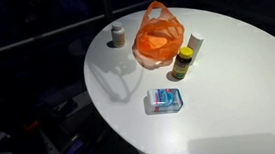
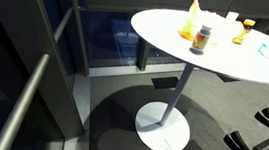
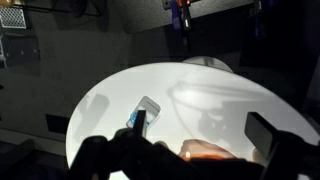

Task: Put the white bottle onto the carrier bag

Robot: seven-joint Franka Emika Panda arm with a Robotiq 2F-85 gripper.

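An orange carrier bag [image 1: 158,37] lies crumpled on the round white table [image 1: 230,99]. It also shows in an exterior view [image 2: 190,21] and at the bottom of the wrist view [image 3: 205,151]. A white bottle [image 1: 196,41] stands upright close beside the bag, also seen in an exterior view [image 2: 231,17]. My gripper [image 3: 200,130] is open and empty, high above the table near the bag. It does not show in the exterior views. The white bottle is hidden in the wrist view.
A small pale bottle with a brownish band [image 1: 118,34] stands near the table's edge, also seen in an exterior view [image 2: 203,38]. A dark bottle with a yellow cap [image 1: 182,62] stands by the bag. A blue and white packet [image 1: 166,101] lies flat; it also shows in the wrist view [image 3: 146,110].
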